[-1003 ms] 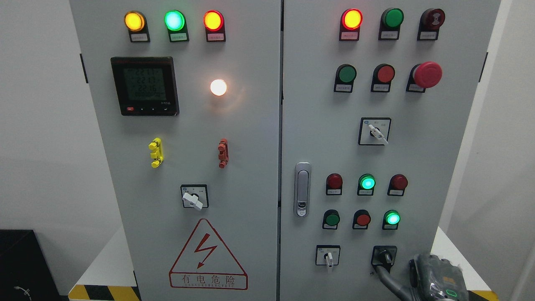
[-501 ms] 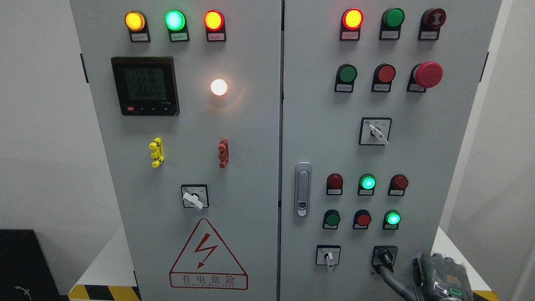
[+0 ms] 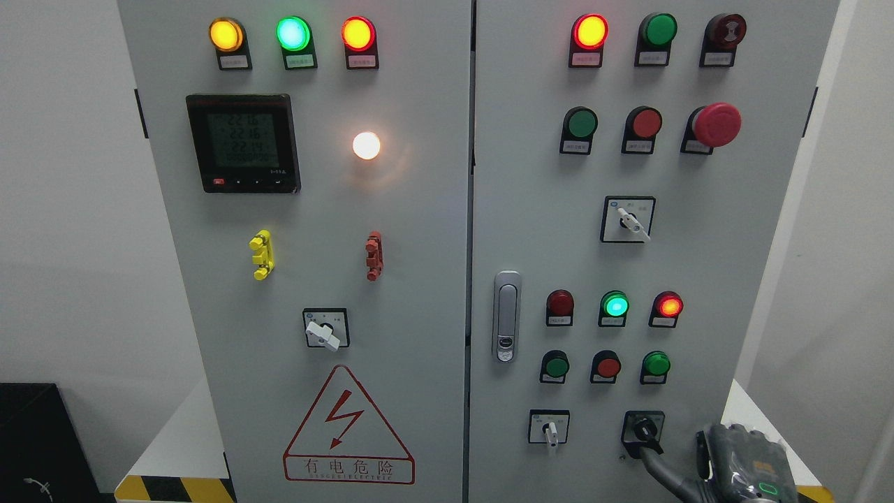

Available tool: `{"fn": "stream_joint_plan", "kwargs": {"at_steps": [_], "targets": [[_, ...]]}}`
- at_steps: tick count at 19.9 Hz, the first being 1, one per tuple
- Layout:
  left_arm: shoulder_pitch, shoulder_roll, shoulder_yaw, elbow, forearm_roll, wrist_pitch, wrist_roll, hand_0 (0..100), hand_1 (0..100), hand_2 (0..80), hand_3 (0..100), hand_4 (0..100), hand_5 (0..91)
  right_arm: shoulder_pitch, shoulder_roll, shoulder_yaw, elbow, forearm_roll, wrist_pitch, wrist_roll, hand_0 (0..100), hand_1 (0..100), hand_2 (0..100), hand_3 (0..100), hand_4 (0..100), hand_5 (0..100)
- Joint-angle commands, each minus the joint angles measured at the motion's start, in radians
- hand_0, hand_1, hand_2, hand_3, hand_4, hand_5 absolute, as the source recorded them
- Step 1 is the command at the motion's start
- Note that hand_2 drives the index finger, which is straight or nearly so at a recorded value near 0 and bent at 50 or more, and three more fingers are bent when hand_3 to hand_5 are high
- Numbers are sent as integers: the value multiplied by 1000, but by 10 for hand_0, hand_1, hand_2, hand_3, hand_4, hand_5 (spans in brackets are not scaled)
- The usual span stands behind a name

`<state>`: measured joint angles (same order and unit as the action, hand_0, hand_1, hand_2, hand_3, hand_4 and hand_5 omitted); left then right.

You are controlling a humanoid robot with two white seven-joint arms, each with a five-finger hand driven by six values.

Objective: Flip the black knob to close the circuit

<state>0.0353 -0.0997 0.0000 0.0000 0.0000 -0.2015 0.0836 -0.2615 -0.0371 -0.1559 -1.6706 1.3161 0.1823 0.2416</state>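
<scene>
The black knob (image 3: 643, 427) sits in a black square plate at the lower right of the grey cabinet's right door (image 3: 531, 209), its handle pointing down and slightly right. My right hand (image 3: 740, 464) enters at the bottom right corner. One long dark finger (image 3: 660, 464) stretches up-left and touches the knob's lower edge, and another finger (image 3: 702, 447) stands curled beside it. Above the knob, a red lamp (image 3: 669, 306) glows and the green button (image 3: 656, 364) below it is dark. The left arm does not show.
A white-handled selector (image 3: 550, 427) sits left of the knob, with another (image 3: 628, 220) higher up. A red mushroom stop button (image 3: 714, 124) juts out at the upper right. The door latch (image 3: 506, 316) stands at the seam. The left door carries a meter (image 3: 242, 143) and a warning triangle (image 3: 347, 426).
The red lamp above the knob has lit and the green button below it has gone dark. My right hand has shifted slightly right and down, its finger still at the knob.
</scene>
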Motion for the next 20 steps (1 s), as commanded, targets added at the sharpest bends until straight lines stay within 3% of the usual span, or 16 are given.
{"fn": "stream_joint_plan", "kwargs": {"at_steps": [1, 20], "targets": [[0, 0, -20, 23, -21, 1, 1, 0, 0, 0, 0, 0, 0, -1, -6, -10, -1, 0, 2, 1, 0, 76, 776, 958, 759, 764], [0, 0, -20, 21, -21, 1, 1, 0, 0, 0, 0, 0, 0, -5, -6, -8, -11, -14, 2, -1, 0, 78, 775, 959, 759, 765]]}}
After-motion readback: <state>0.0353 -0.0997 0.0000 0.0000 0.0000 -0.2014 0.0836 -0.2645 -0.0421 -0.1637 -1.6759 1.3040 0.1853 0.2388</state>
